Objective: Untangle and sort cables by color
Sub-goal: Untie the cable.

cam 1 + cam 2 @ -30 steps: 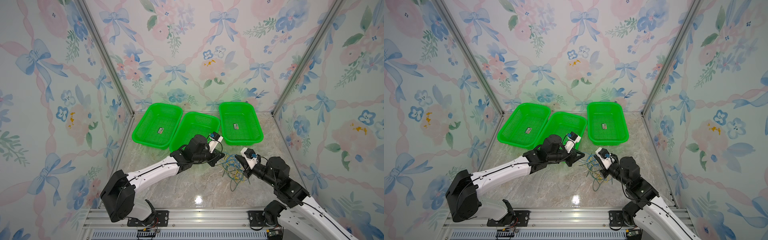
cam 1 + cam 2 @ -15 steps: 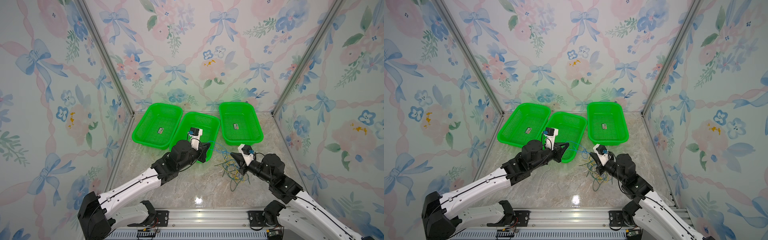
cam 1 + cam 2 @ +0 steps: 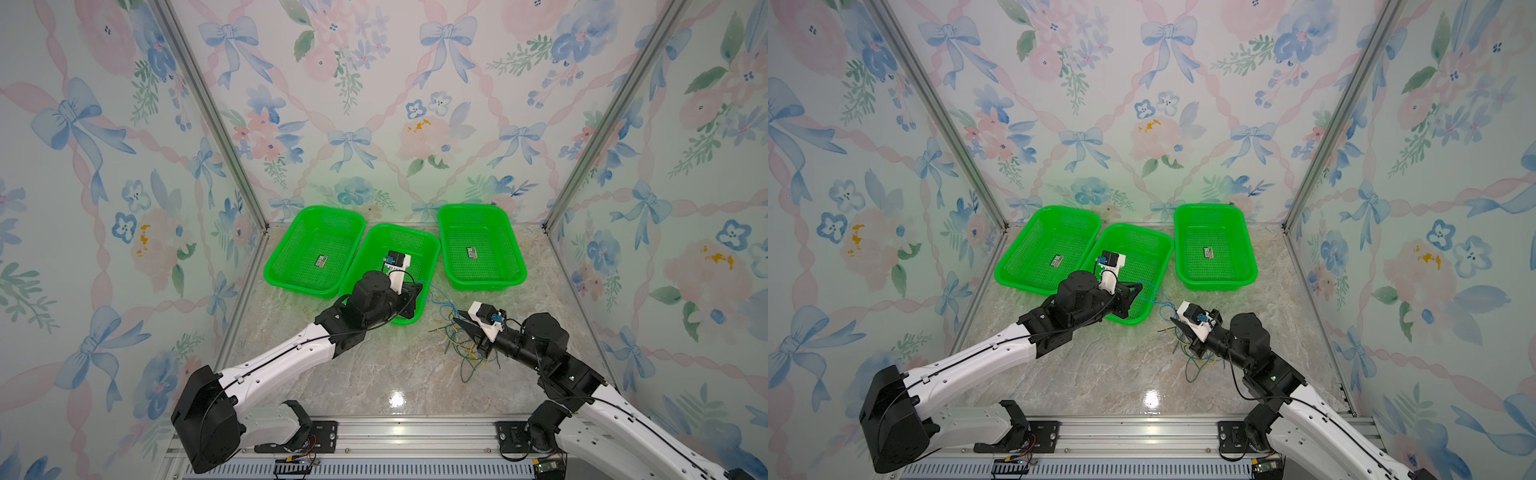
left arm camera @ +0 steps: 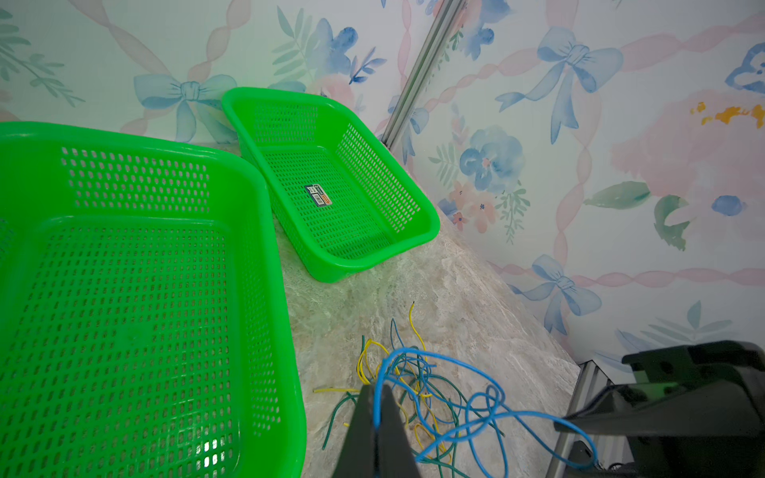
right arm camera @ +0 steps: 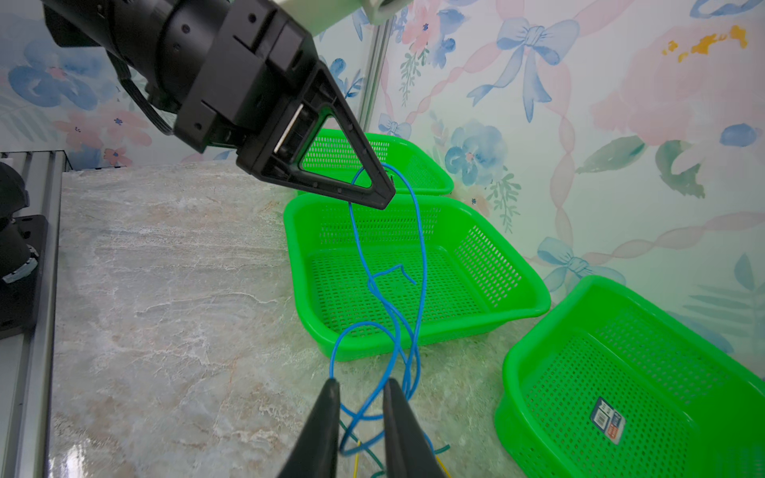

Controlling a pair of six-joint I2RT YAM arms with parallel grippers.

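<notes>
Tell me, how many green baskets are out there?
3, side by side: the left basket, the middle basket, partly covered by the left arm, and the right basket. All three show plainly; none seems hidden.

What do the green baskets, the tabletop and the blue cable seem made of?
Green baskets: glossy moulded plastic, perforated walls, shiny rims. Tabletop: polished stone or stone-look laminate, veined, with lamp glare. Blue cable: probably plastic-sheathed wire, smooth, holding springy loops.
</notes>
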